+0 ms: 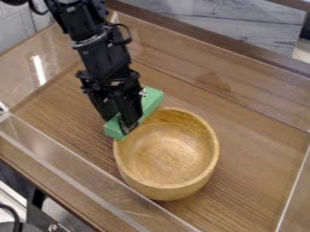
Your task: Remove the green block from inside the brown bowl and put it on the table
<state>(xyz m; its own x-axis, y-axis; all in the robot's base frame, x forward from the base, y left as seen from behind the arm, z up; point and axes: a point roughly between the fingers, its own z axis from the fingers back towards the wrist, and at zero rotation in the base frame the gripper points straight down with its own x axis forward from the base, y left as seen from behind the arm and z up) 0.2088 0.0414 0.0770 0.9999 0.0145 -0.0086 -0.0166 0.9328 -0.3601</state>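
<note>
The green block (150, 98) is clamped across its middle by my black gripper (125, 120), which is shut on it. The block tilts, its lower end near the table just left of the brown bowl's rim and its upper end pointing back right. The light brown wooden bowl (169, 154) sits right of and in front of the gripper, its inside bare. The wood-grain table (230, 95) lies beneath. Whether the block's lower end touches the table is hidden by the fingers.
Clear acrylic walls (72, 172) border the tabletop at the front and the left. A pale wall runs behind the table. Bare wood stretches behind and to the right of the bowl.
</note>
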